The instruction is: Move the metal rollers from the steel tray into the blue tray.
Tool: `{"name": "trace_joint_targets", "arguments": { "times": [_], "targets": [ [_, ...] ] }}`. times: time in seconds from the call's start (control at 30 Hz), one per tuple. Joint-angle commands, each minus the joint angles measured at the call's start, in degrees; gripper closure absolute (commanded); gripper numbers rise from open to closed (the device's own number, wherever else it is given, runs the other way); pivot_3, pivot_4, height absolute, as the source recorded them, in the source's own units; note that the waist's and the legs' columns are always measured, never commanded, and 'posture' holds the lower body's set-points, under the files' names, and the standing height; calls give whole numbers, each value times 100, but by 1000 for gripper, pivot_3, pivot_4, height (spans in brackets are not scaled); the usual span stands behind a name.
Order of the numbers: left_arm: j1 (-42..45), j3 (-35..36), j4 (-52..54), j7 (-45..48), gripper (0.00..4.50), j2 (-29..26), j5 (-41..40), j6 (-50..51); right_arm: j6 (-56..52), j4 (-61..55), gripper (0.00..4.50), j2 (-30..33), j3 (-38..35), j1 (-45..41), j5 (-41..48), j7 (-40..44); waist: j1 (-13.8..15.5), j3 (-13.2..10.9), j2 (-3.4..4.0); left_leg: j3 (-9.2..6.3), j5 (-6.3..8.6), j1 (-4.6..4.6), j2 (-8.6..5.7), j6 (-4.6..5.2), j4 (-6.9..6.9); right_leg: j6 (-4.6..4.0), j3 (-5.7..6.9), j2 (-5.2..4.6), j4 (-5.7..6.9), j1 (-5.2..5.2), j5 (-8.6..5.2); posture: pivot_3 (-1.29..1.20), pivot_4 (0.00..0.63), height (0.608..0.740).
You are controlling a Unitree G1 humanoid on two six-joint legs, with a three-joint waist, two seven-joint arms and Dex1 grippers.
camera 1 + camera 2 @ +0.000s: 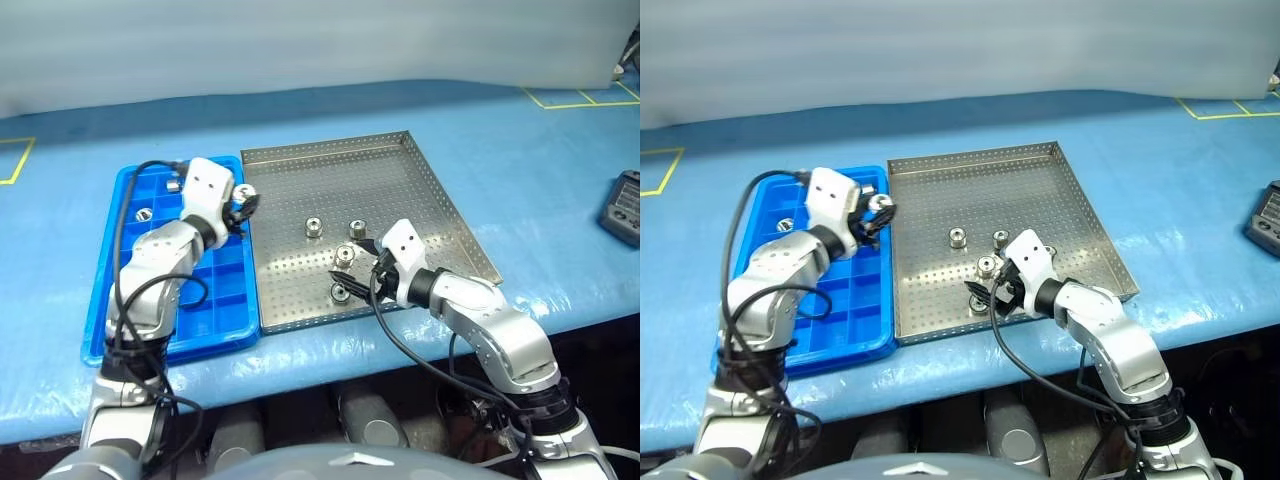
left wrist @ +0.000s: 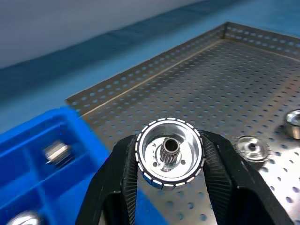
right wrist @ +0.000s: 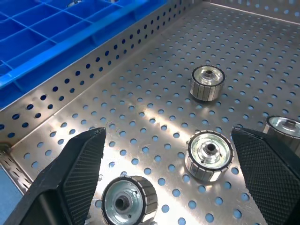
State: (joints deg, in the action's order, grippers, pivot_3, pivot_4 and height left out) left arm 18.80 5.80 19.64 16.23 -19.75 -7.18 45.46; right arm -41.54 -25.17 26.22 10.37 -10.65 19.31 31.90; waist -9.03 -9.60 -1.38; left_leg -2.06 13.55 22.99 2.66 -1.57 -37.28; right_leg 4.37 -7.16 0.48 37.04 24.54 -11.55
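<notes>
While left end effector [image 2: 169, 187] clamps ribbed shiny roller [image 2: 169, 152], right end effector [image 3: 171, 183] gapes over perforated steel tray [image 3: 140, 93].

The worktop [image 1: 520, 150] is being covered by a blue sheet marked with yellow tape [image 1: 585, 99]; a pale wall [image 1: 300, 40] is being seen behind.

Left claw [image 1: 243, 203] grips roller [image 1: 245, 194] above blue tray [image 1: 105, 300].
</notes>
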Motion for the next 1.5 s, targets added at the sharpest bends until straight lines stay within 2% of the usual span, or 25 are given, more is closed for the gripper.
{"name": "trace_joint_targets", "arguments": {
  "times": [0.03,0.2,0.37,0.43,0.67,0.9,1.27,1.5],
  "targets": [
    [-325,444,517,-628,2826,168,221,-259,202,-78,0,-121,98,-171,-22,44,57,0,0,1,0,0,-1,0,-2,1,0,-1,0,-1,1,-78,150,740],
    [-910,511,562,-1133,2826,233,553,-97,378,-29,0,-186,334,-280,-91,234,180,1,-2,1,0,0,-2,0,-7,4,0,-2,-2,-3,2,-60,150,740],
    [-1247,343,174,-1536,2826,151,1052,-48,481,63,0,-253,523,-360,-135,353,239,1,-2,0,0,1,-2,0,-7,2,2,-2,-2,-3,2,-53,150,740],
    [-1229,525,201,-1719,2826,365,1010,51,505,77,0,-254,567,-373,-158,383,247,2,-2,1,0,0,-2,-1,-8,2,2,-3,-2,-5,2,-54,150,740],
    [-1225,830,209,-2086,2826,615,1034,93,499,66,0,-266,584,-354,-186,395,195,5,1,3,0,-13,-1,-1,-11,-1,0,1,8,-8,3,-65,150,740],
    [-1273,1014,630,-2036,2826,914,764,-766,449,6,0,-234,571,-292,-201,360,211,5,-1,3,-1,-9,-1,-1,-11,-2,1,0,9,-7,2,-76,150,740],
    [-1616,1184,677,-2270,2826,1252,821,152,423,-7,0,-249,589,-267,-199,324,199,7,-2,3,0,-10,-2,-1,-11,-4,1,-1,1,-10,1,-66,150,740],
    [-1308,1184,832,-1986,526,1253,524,-189,438,30,0,-284,604,-290,-204,318,214,5,-5,2,0,-10,-2,-1,-11,-22,1,-1,0,-12,-10,-67,150,740]
  ]
}}
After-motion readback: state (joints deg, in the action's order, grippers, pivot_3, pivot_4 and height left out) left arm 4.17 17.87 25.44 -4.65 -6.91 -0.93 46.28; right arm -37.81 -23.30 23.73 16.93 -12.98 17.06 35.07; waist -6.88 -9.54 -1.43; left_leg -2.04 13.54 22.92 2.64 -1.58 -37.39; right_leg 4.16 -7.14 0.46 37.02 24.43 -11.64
